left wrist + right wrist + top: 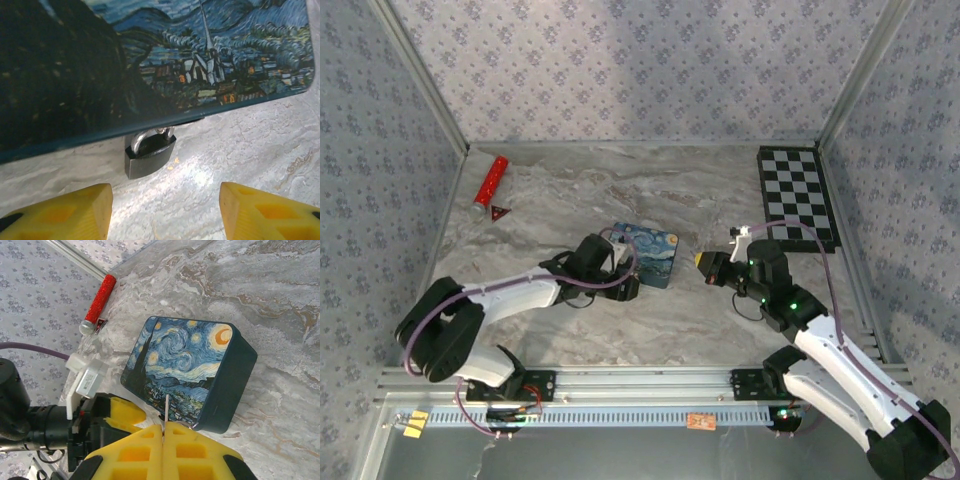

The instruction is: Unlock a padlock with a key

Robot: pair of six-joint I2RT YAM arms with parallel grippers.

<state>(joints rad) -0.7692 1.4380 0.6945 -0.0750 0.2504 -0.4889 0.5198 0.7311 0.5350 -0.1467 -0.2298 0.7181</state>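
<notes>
Fig. L-wrist view: the padlock (150,155) hangs from the clasp, its shackle tucked against the blue tin's (200,60) near edge. I see the L gripper (165,200) spread wide and empty, fingers either side of the lock and short of it. R-wrist view adds the R gripper (163,432), pressed together on a thin silvery key (165,410), blade edge-on, tip toward the tin. Top view gives layout: grippers flank the tin; red cylinder (490,180) and dark-red triangle (500,211) far left.

Lab robot cell: patterned walls (620,70), aluminium frame (420,75), marble tabletop (650,190), checkerboard (797,195) at 2 o'clock, arm rail (640,382) at 6 o'clock.
</notes>
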